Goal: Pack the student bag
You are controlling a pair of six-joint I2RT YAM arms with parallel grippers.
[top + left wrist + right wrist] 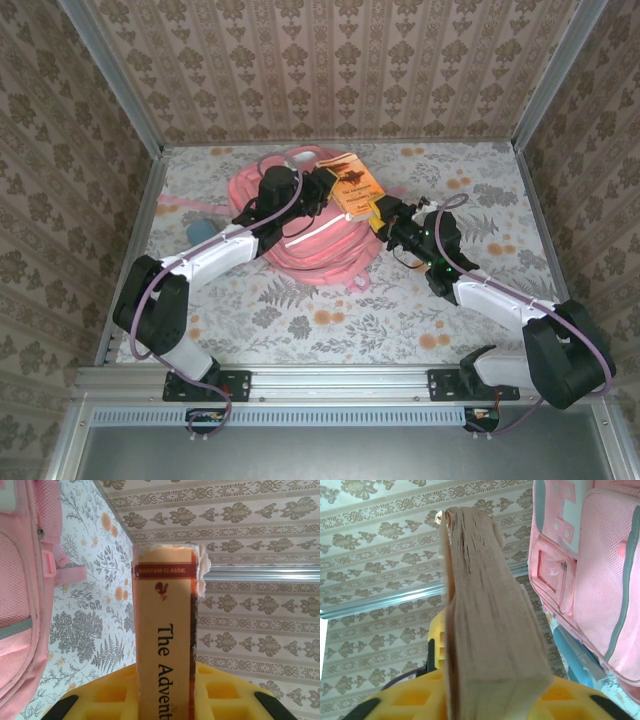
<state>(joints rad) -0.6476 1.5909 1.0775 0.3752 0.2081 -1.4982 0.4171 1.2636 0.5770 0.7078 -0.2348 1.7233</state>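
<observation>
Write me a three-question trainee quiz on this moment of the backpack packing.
1. True or false: the book lies flat on the table.
2. What colour is the backpack? A pink, B green, C black.
3. Which gripper's camera faces the book's spine?
Key: 1 false, the left gripper and the right gripper hold it up off the table; 2 A; 3 the left gripper.
</observation>
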